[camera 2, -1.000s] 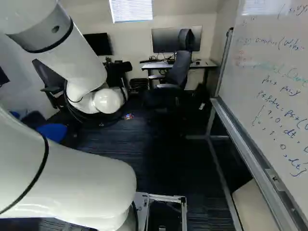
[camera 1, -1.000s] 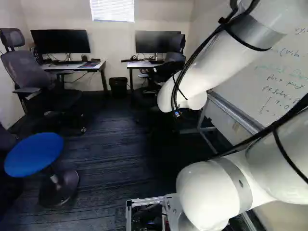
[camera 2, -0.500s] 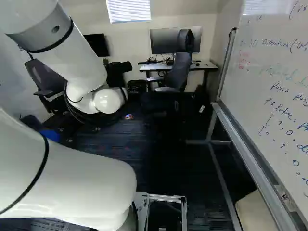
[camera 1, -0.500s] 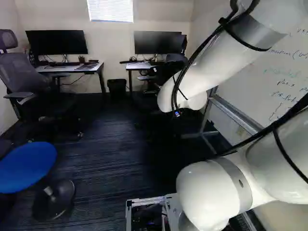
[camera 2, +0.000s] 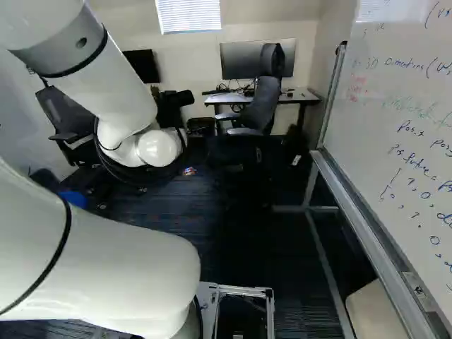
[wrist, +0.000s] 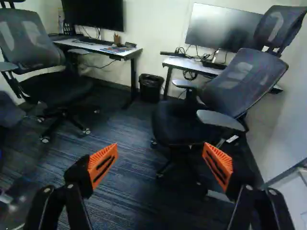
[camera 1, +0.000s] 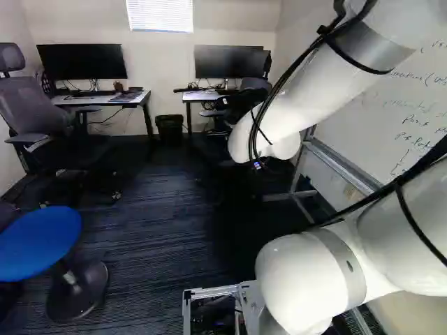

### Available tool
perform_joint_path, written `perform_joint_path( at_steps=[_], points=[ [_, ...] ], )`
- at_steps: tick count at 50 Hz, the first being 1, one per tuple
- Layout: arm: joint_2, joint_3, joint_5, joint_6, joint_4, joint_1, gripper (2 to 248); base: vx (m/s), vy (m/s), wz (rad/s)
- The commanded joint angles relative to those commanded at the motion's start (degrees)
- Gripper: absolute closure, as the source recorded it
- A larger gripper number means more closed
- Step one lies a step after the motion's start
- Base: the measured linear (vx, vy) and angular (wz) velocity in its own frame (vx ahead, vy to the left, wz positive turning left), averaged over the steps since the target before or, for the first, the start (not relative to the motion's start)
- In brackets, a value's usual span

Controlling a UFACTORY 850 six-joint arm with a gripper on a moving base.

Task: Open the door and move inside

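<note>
1. Have moved the base [camera 2: 244,289] since a second ago: now find the blue stool [camera 1: 38,241] lower and further left in the left base view, and the writing on the whiteboard [camera 2: 406,106] shifted rightward in the right base view.
2. Can make out hardly any shift over the last half second; probably slowing or pausing.
3. See no change in the pose of the white arm [camera 1: 307,91] against the base.
4. Holding nothing in the gripper [wrist: 160,148]: spread wide, with a broad gap between the orange pads [wrist: 102,165].
5. Cannot find the door in any view, nor a handle. Facing office chairs [wrist: 242,86] and desks [wrist: 98,47] instead; perhaps already inside, with the door behind, but impossible to confirm.
6. If driving further, should mind the chair ahead of the gripper.
7. Cannot see the whole stool, lost past the edge of the left base view and mostly behind the arm in the right. Hard to make out chair legs against the dark carpet [wrist: 124,187].
</note>
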Motion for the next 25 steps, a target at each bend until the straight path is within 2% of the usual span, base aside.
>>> perform_joint_path(
  at_steps=[25],
  points=[
    [-0.06,0.33,0.37,0.0,0.29,-0.14,3,0.0,0.0,0.0]
  ],
)
